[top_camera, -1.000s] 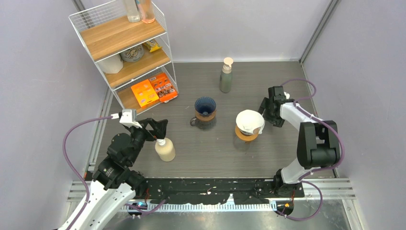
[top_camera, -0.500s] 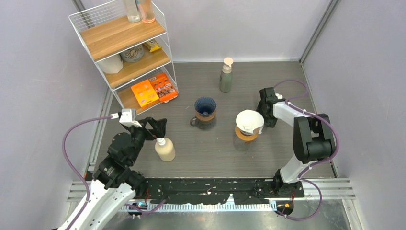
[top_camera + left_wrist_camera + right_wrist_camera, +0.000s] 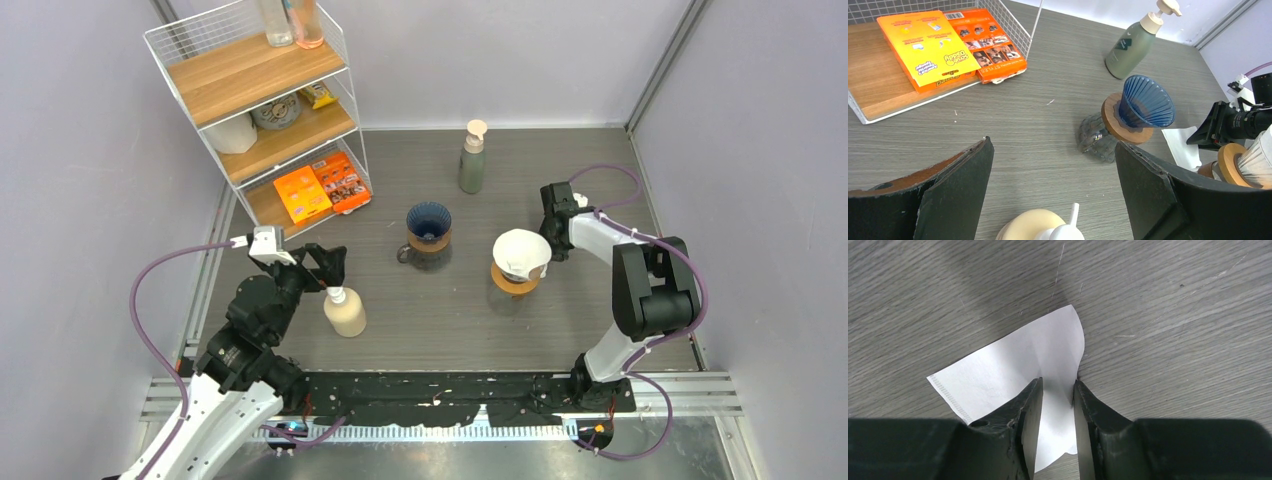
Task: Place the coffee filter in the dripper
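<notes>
A white paper coffee filter (image 3: pixel 1013 365) lies flat on the grey table (image 3: pixel 450 320), also showing in the left wrist view (image 3: pixel 1182 147). My right gripper (image 3: pixel 1058 384) points down onto it, fingertips pressing the paper, jaws a narrow gap apart with a strip of filter between them. From above, this gripper (image 3: pixel 553 242) sits just right of a white cone (image 3: pixel 521 254) on a wooden collar. The empty blue dripper (image 3: pixel 429 222) stands on its glass carafe mid-table. My left gripper (image 3: pixel 1053 145) hangs wide open over a cream pump bottle (image 3: pixel 1040 227).
A wire shelf (image 3: pixel 250 110) stands at the back left, with orange boxes (image 3: pixel 320 185) on its lowest board. A green pump bottle (image 3: pixel 472 158) stands at the back centre. Grey walls close in both sides.
My right gripper has shifted left toward the white cone and come down on the filter, its jaws narrowing from wide to a small gap. The left arm has not moved.
</notes>
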